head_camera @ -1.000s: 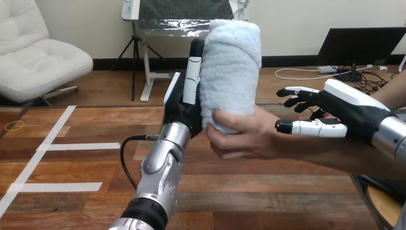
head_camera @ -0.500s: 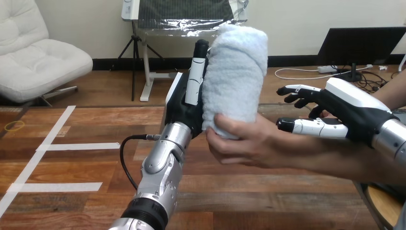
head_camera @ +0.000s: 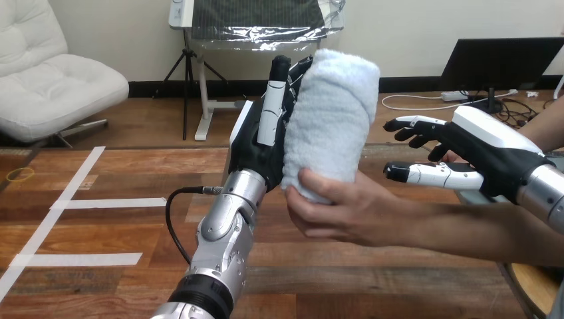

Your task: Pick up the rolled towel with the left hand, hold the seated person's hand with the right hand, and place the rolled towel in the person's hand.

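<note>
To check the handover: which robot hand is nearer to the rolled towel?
Left. The left hand lies against the left side of the rolled towel; the right hand is apart at its right, above the person's forearm.

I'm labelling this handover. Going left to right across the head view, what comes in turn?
white tape strips → left hand → rolled towel → right hand
</note>
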Robot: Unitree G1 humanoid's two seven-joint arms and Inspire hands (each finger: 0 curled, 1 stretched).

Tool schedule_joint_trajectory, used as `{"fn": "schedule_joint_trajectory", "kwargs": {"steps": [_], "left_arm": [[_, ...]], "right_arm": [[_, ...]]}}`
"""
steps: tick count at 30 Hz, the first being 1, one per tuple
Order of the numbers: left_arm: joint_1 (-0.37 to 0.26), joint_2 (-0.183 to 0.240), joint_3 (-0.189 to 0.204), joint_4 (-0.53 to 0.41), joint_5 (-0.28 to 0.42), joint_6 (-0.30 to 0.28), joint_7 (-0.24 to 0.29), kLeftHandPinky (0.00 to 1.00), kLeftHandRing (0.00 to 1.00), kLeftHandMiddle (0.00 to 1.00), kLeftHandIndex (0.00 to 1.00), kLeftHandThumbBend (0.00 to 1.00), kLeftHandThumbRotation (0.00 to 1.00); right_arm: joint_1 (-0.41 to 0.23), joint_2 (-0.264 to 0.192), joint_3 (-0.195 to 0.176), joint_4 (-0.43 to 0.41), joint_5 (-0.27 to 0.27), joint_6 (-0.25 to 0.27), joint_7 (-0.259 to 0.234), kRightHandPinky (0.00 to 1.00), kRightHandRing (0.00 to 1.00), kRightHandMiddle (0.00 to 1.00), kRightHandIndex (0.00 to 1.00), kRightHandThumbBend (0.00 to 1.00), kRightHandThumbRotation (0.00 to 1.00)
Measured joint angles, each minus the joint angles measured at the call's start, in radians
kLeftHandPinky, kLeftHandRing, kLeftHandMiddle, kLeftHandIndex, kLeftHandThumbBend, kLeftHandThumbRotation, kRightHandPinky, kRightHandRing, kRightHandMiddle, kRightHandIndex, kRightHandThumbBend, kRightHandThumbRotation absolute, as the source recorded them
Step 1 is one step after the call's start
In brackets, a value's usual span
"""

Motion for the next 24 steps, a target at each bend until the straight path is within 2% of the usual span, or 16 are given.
{"fn": "schedule_joint_trajectory", "kwargs": {"steps": [11, 24], "left_arm": [[0.000, 0.000, 0.000, 0.000, 0.004, 0.000, 0.001, 1.00, 0.92, 0.87, 0.83, 0.78, 0.97], [0.000, 0.000, 0.004, 0.000, 0.003, 0.000, 0.002, 1.00, 0.90, 0.86, 0.83, 0.76, 0.98]], "right_arm": [[0.000, 0.000, 0.000, 0.008, 0.000, 0.000, -0.001, 0.69, 0.81, 0.85, 0.87, 0.98, 1.00], [0.000, 0.000, 0.000, 0.011, 0.000, 0.000, -0.001, 0.68, 0.80, 0.84, 0.87, 0.98, 1.00]]}}
